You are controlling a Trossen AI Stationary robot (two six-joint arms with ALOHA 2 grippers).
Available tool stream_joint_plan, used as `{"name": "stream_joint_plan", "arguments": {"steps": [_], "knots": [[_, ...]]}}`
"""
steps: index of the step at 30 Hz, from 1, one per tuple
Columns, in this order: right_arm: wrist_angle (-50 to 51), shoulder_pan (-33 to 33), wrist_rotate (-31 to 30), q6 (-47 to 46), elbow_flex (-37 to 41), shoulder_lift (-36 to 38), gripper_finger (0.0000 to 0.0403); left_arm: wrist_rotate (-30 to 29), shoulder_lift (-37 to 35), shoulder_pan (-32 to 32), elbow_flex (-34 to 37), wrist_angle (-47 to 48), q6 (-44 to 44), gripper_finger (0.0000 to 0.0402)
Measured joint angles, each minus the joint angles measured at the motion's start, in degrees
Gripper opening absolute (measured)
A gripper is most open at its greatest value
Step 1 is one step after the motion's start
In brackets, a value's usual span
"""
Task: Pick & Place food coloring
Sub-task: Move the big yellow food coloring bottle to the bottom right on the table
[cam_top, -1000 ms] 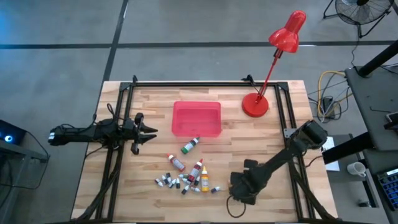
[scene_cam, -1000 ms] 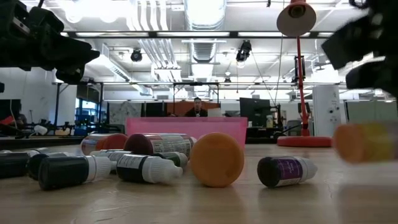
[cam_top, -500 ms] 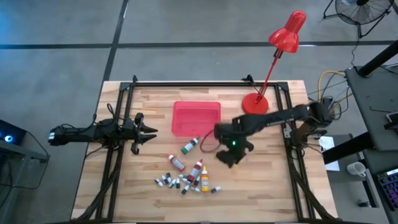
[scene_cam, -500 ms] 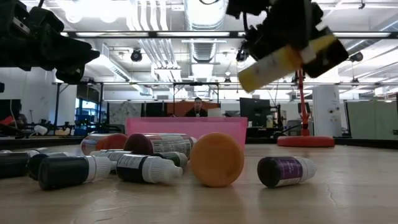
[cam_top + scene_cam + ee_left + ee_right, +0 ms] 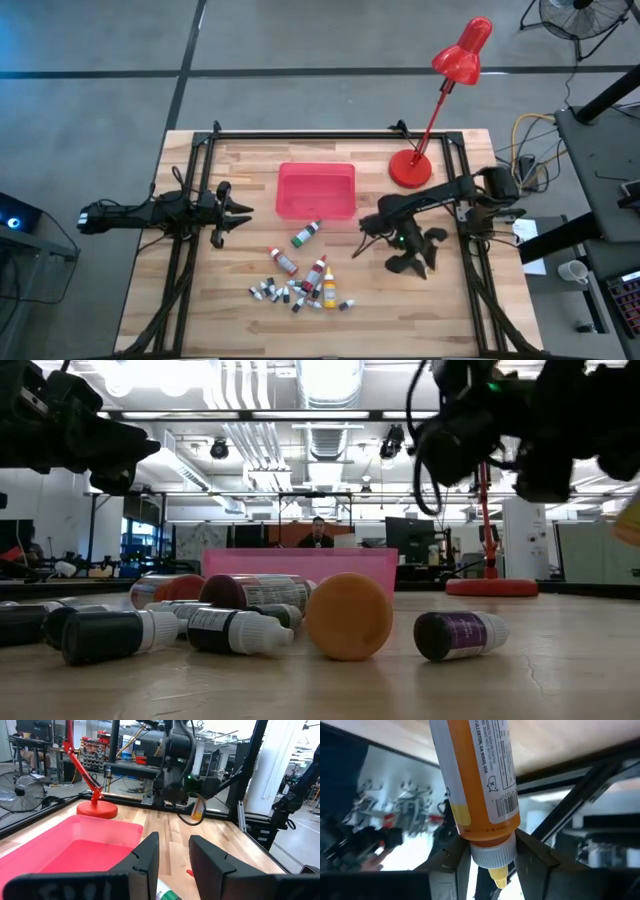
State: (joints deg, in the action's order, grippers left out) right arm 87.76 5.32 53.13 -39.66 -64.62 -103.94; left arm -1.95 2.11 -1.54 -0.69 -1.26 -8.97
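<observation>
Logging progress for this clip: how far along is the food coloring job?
Done: nothing; the red tray looks empty. In hand: the right hand grips an orange bottle right of the tray. Left: the bottle pile on the table; the left hand waits.

I've got a light wood plank surface (image 5: 250,160) framed by black rails. Red tray (image 5: 316,190) sits on it upper center of the high view, red lamp base (image 5: 409,168) to its right. Food coloring (image 5: 300,282) lies scattered below the tray: green-capped tube (image 5: 306,234) nearest it, red tube (image 5: 283,261), yellow-orange tube (image 5: 329,290), and small white-capped vials (image 5: 268,292) lower center.
</observation>
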Motion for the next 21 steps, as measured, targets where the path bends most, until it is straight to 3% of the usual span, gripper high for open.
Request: {"name": "stream_joint_plan", "arguments": {"steps": [4,10,13,21], "knots": [[2.54,2.92,1.01,2.93,4.54,-2.61,0.0115,-0.02,0.09,0.0,0.0,-0.02,0.0,0.008],[1.44,7.82,10.09,3.9,10.6,-2.78,0.012,-0.04,0.32,0.01,0.0,0.0,-0.01,0.008],[1.44,9.64,10.0,3.54,12.82,-2.74,0.0127,-0.03,0.53,0.02,0.0,-0.02,0.0,0.008],[-12.12,10.65,10.11,-9.25,18.42,-3.04,0.0158,-0.05,0.68,0.02,0.0,0.0,0.0,0.008]]}}
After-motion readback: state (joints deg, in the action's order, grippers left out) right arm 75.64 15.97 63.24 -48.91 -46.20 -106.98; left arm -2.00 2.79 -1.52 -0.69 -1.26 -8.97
